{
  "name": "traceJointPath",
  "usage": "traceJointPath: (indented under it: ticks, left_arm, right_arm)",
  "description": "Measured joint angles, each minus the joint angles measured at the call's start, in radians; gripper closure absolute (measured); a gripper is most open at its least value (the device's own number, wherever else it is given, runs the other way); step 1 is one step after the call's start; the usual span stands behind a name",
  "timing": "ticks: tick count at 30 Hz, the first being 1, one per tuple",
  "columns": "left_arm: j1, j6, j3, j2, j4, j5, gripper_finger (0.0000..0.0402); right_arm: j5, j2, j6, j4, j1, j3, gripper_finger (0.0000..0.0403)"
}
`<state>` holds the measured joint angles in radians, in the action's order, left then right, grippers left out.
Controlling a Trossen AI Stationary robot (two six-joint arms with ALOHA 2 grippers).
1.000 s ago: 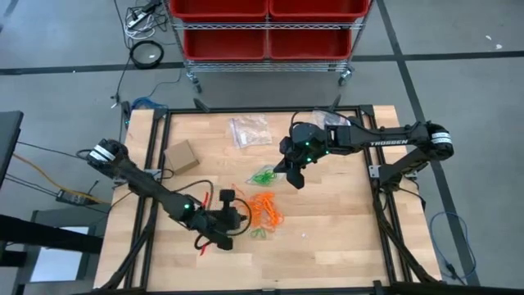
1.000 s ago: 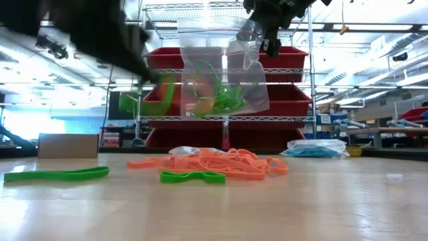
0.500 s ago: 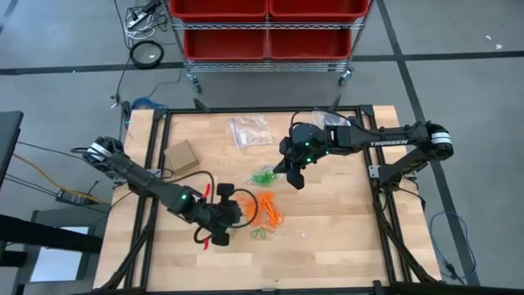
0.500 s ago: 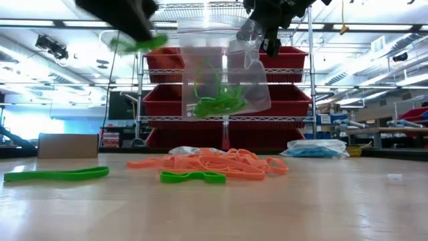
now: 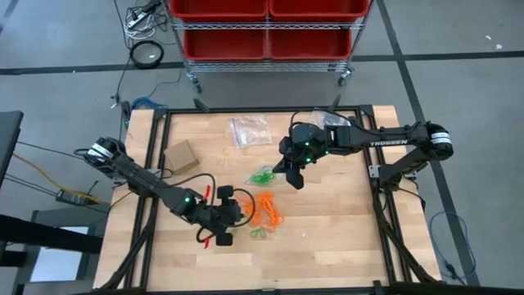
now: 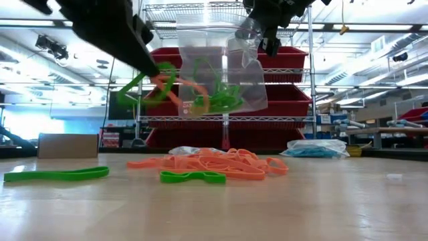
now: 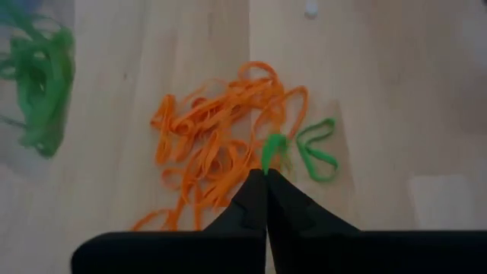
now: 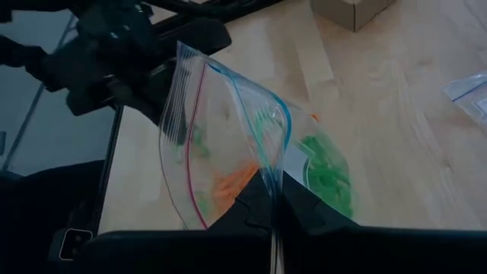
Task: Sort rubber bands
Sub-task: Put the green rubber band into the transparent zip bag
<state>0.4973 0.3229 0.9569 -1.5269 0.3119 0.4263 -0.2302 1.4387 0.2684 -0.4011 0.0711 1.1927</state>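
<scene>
A: From above, we take the orange pile of rubber bands as our landmark. Our left gripper sits just beside it on the side toward the cardboard box, fingers together. Our right gripper is beyond the pile toward the red bins, fingers pinched on the rim of a clear bag with green bands inside. The table lies bare past the pile toward its near edge and right edge.

B: In the low view, we see the bag hanging well above the pile, with green bands in it. A green and an orange band dangle from the left arm's tip. Two loose green bands lie on the wood in front of the pile.

A: In the left wrist view, our closed fingers clamp a green band above the pile.

B: In the right wrist view, our fingers are shut on the bag's rim.
</scene>
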Motion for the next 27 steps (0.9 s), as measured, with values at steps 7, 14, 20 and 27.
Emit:
traceJointPath:
  ticks: [7,14,20,27]
  left_arm:
    - [0.000,0.000,-0.008,-0.002,-0.015,-0.010,0.0394]
    - [0.000,-0.001,-0.008,-0.026,-0.045,-0.010,0.0389]
    - [0.000,-0.017,-0.008,-0.061,-0.071,-0.021,0.0372]
    - [0.006,-0.078,-0.007,-0.069,-0.100,-0.008,0.0397]
  right_arm:
    - [0.000,0.000,0.000,0.001,0.000,0.000,0.0403]
    - [0.000,0.000,-0.001,0.002,0.000,0.000,0.0403]
    - [0.000,0.000,-0.001,0.003,0.000,0.000,0.0403]
    - [0.000,0.000,-0.001,0.003,0.000,0.000,0.0403]
